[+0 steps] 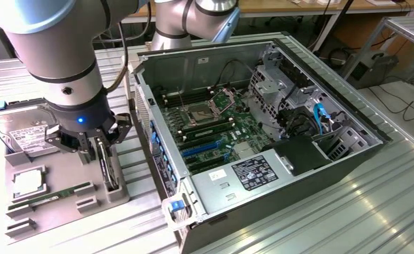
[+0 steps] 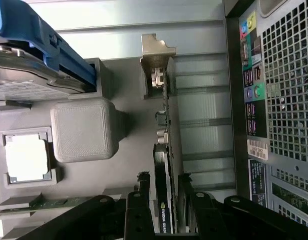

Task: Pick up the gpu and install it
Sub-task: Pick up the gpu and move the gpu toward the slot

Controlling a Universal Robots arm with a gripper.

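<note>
The gpu [image 1: 110,172] stands on its edge in a slot of the grey holder tray [image 1: 65,174], at the exterior view's left beside the open computer case [image 1: 192,69]. In the wrist view the gpu [image 2: 166,127] is edge-on, its silver bracket at the far end. My gripper [image 1: 99,152] is lowered over it, open. The gripper [image 2: 165,182] straddles the card with one black finger [image 2: 142,190] on each side, close to its faces.
On the same tray lie a hard drive [image 1: 23,129] with a blue frame, a square processor [image 1: 27,182] and a green memory stick [image 1: 52,197]. The motherboard [image 1: 214,124] with blue card slots [image 1: 200,151] lies inside the case. The case's rear ports [image 2: 251,90] are close by.
</note>
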